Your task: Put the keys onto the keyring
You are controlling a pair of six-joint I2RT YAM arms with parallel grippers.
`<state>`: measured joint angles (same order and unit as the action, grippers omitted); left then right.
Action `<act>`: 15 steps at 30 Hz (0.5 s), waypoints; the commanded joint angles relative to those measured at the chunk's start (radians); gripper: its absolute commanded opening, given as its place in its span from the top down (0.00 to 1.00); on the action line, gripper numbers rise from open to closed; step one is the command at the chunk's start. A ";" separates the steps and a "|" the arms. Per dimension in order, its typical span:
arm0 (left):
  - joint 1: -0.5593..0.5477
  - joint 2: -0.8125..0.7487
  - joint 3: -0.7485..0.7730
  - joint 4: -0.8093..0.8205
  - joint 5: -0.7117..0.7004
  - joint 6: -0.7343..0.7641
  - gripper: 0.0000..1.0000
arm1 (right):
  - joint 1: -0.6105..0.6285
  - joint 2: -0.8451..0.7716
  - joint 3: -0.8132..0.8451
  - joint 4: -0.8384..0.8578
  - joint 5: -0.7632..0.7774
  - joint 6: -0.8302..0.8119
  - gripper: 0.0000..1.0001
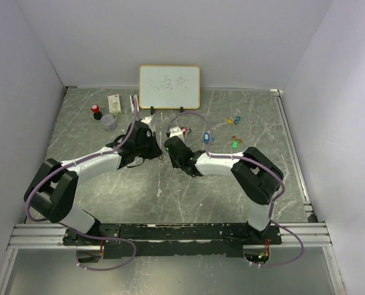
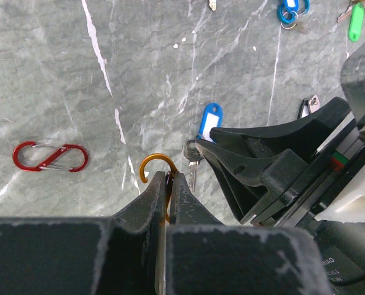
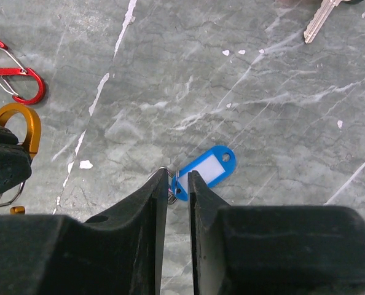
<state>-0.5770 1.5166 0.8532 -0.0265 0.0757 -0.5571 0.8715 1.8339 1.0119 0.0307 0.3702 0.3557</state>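
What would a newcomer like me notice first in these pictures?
At the middle of the table, the left gripper and right gripper meet tip to tip. The left one is shut on an orange clip, while the right one's jaws stand narrowly either side of the ring end of a blue tag. A red clip lies loose nearby, and a whiteboard stands at the back.

orange clip [image 2: 156,158]: left gripper [image 2: 171,178] is hiding its lower half from you.
blue key tag [image 3: 208,169]: its ring end is disappearing behind right gripper [image 3: 178,181].
whiteboard [image 1: 169,86]: writing is showing too small for you to read.
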 commanded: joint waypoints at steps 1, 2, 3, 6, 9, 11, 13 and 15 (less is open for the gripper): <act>0.011 -0.028 -0.009 0.021 0.021 0.013 0.93 | -0.004 0.022 0.016 -0.006 0.001 0.012 0.81; 0.011 -0.026 -0.007 0.021 0.022 0.013 0.93 | -0.004 0.023 0.016 -0.007 0.001 0.012 0.81; 0.011 -0.026 -0.008 0.021 0.024 0.013 0.93 | -0.004 0.024 0.017 -0.009 0.002 0.013 0.82; 0.011 -0.025 -0.009 0.020 0.024 0.014 0.93 | -0.004 0.024 0.016 -0.011 0.004 0.014 0.83; 0.012 -0.025 -0.011 0.022 0.024 0.013 0.93 | -0.005 0.019 0.011 -0.009 0.006 0.017 0.86; 0.013 -0.023 -0.010 0.023 0.025 0.013 0.93 | -0.004 0.014 0.008 -0.009 0.012 0.018 0.92; 0.012 -0.022 -0.010 0.024 0.027 0.013 0.93 | -0.004 0.005 0.005 -0.012 0.027 0.022 1.00; 0.012 -0.019 -0.010 0.026 0.028 0.013 0.93 | -0.004 -0.019 -0.003 -0.013 0.042 0.023 1.00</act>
<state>-0.5720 1.5166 0.8532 -0.0261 0.0795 -0.5571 0.8711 1.8465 1.0119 0.0288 0.3748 0.3653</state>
